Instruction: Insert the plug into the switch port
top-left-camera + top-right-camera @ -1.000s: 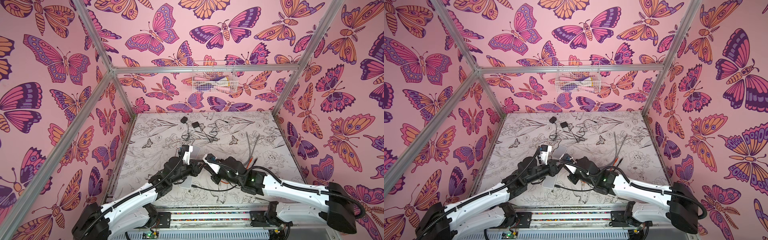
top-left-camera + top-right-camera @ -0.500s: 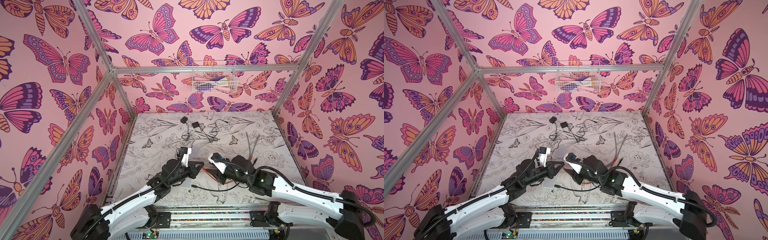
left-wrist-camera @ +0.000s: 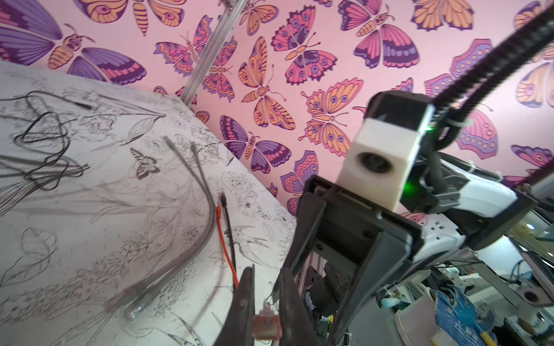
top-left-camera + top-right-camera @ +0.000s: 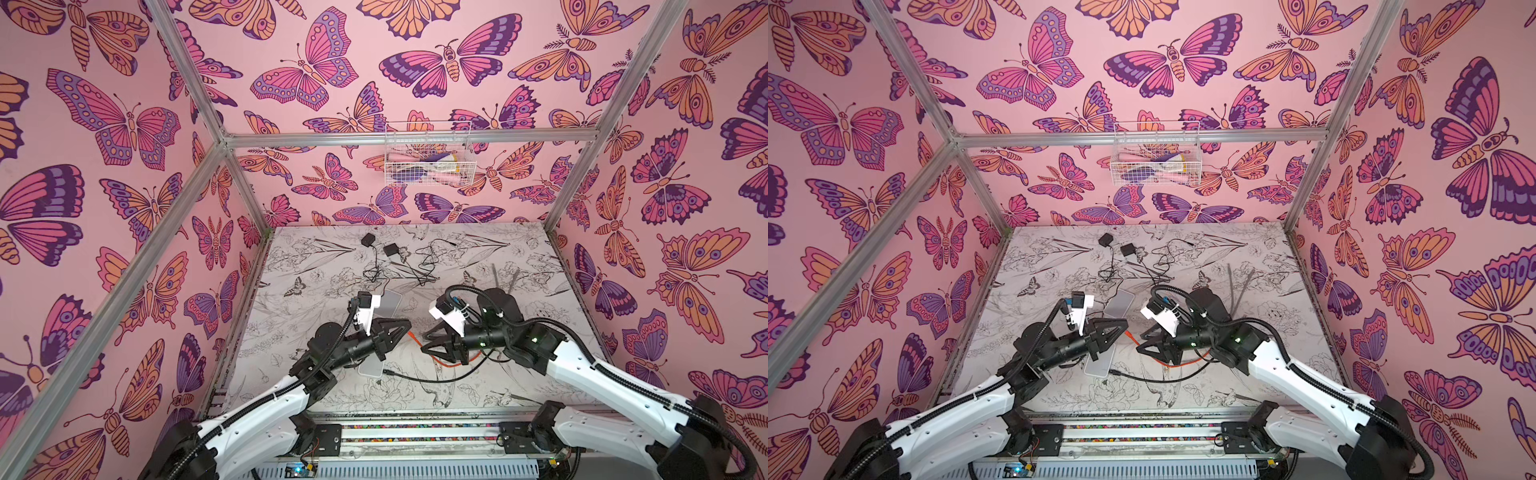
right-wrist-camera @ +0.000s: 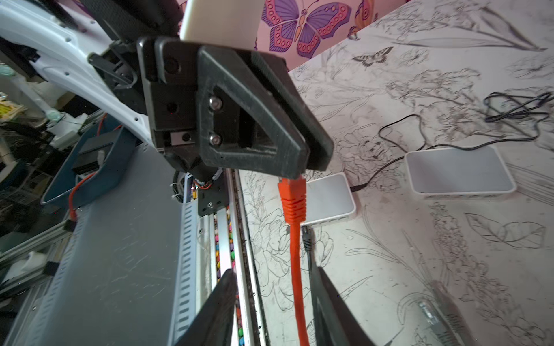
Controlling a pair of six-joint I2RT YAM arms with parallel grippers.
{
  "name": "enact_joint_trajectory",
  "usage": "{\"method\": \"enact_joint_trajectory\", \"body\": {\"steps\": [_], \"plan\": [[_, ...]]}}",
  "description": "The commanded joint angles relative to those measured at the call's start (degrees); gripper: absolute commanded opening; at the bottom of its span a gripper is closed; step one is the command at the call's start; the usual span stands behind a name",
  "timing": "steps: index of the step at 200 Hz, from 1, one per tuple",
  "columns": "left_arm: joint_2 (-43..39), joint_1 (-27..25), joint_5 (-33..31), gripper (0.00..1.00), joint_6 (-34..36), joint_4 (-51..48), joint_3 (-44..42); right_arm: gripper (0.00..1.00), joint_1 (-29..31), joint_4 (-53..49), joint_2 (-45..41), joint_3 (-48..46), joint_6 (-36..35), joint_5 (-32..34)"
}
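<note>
An orange plug (image 3: 266,325) sits pinched between the fingers of my left gripper (image 3: 266,287), which is shut on it. From the right wrist view, the plug (image 5: 292,194) hangs out of the left gripper (image 5: 311,161), and its orange cable (image 5: 296,269) runs between the spread fingers of my right gripper (image 5: 273,275) without being gripped. In both top views the left gripper (image 4: 405,326) (image 4: 1123,326) faces the open right gripper (image 4: 426,343) (image 4: 1142,343) above the table. A white switch (image 4: 372,368) (image 5: 329,197) lies below the left gripper. Its ports are not visible.
A second white switch (image 4: 388,303) (image 5: 458,170) lies farther back. A black cable (image 4: 419,379) ends near the near switch. Two black adapters (image 4: 368,240) with tangled leads lie at the back. Grey cables (image 4: 505,276) lie on the right. A wire basket (image 4: 428,158) hangs on the back wall.
My right gripper has opened, let go of the orange plug end and drawn back to the right. My left gripper has shut on the plug and holds it alone.
</note>
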Motion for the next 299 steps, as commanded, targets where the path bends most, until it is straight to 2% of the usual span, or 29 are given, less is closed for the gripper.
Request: {"method": "enact_joint_trajectory", "body": {"steps": [1,41,135,169,211,254,257,270,278,287,299], "plan": [[0.1,0.4,5.6,0.00,0.8,8.3,-0.8,0.41,-0.3,-1.1,1.0,2.9,-2.3,-6.4],[0.6,0.4,7.2,0.00,0.7,9.5,-3.0,0.37,-0.3,1.3,2.0,2.9,-1.5,-8.3],[1.7,0.3,8.5,0.00,0.1,11.7,-3.2,0.26,-0.3,1.8,3.4,3.1,-1.6,-5.9],[1.7,0.3,8.5,0.00,0.1,12.2,-3.4,0.18,-0.4,2.8,3.5,3.2,-0.9,-6.2],[2.4,0.3,8.5,0.00,-0.3,13.2,-3.9,0.01,-0.3,5.2,3.9,2.7,0.3,-5.9],[2.1,0.3,8.1,0.00,-0.1,13.3,-4.3,0.00,-0.4,5.6,4.2,2.8,0.6,-5.6],[2.0,0.3,7.9,0.03,0.0,13.2,-4.4,0.00,-0.3,5.5,4.3,2.8,0.6,-5.4],[1.2,0.3,7.0,0.28,0.5,11.0,-4.3,0.00,-0.3,5.2,4.0,2.8,0.6,-4.0],[0.1,0.4,6.0,0.39,1.2,8.4,-4.0,0.00,-0.4,4.6,3.8,3.0,0.5,-2.2],[-1.6,0.4,4.5,0.46,2.2,5.0,-3.9,0.00,-0.4,2.5,3.7,3.7,-0.3,0.8],[-4.7,0.5,0.2,0.49,3.5,-2.4,-3.3,0.00,-0.3,-1.2,3.9,5.2,-2.0,5.4]]}}
